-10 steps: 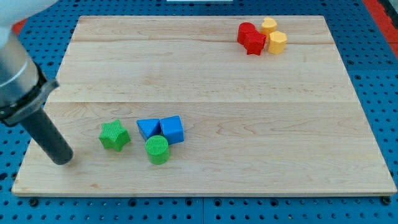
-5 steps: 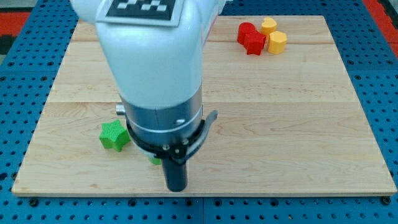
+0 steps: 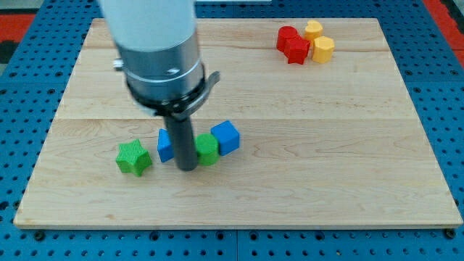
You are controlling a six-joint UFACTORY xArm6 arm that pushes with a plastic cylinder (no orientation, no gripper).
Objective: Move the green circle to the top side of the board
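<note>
Camera view: one view only, wooden table (image 3: pixel 348 145) on a blue pegboard (image 3: pixel 22 109).
Pincer: none fitted; no apart-or-together state shows, only a dark rod (image 3: pixel 183 138).
Tip: my tip (image 3: pixel 188 167) rests on the table.
Green circle (image 3: pixel 208 148): touching the rod on the view's right of my tip.
Blue blocks: one (image 3: pixel 166 145) just left of the rod, a blue cube (image 3: pixel 226 137) right of the green circle, touching it.
Green star (image 3: pixel 133 157): further left of my tip, apart.
Far from my tip: two red blocks (image 3: pixel 292 43) and two yellow blocks (image 3: pixel 319 42), clustered at the view's top right.
</note>
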